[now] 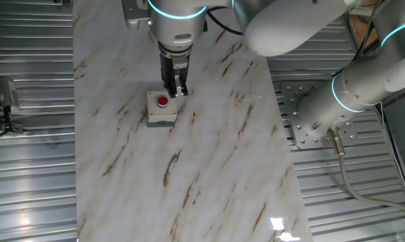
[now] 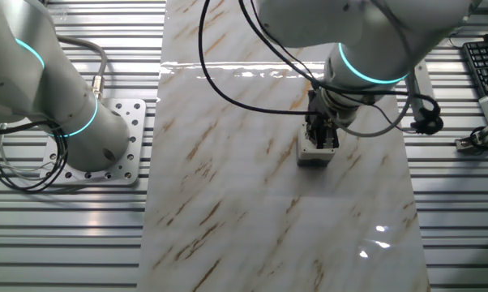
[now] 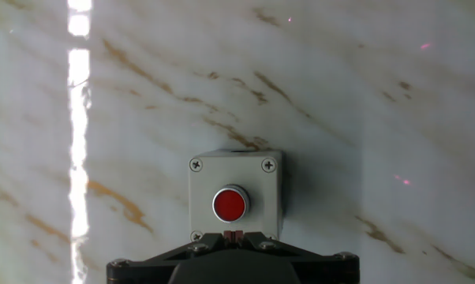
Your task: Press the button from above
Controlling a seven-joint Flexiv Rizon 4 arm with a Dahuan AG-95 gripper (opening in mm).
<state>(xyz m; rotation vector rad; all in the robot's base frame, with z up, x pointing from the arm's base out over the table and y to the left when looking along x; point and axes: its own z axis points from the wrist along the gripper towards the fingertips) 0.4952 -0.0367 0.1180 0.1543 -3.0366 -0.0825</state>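
The red button (image 1: pixel 162 102) sits in the top of a small light-grey square box (image 1: pixel 160 118) on the marble tabletop. In the hand view the button (image 3: pixel 230 204) is centred in the box (image 3: pixel 263 197), just beyond my fingertips. My gripper (image 1: pixel 177 91) points down and hovers by the box's far right edge, slightly off the button. In the hand view the gripper (image 3: pixel 234 234) has its two tips touching, so it is shut and empty. In the other fixed view the gripper (image 2: pixel 321 138) hides the button, and only the box (image 2: pixel 313 158) shows.
The marble tabletop (image 1: pixel 209 154) runs as a long strip with ribbed metal floor on both sides. The arm's base plate (image 1: pixel 310 114) stands to the right of the table. A bright light glare (image 3: pixel 78 142) crosses the marble.
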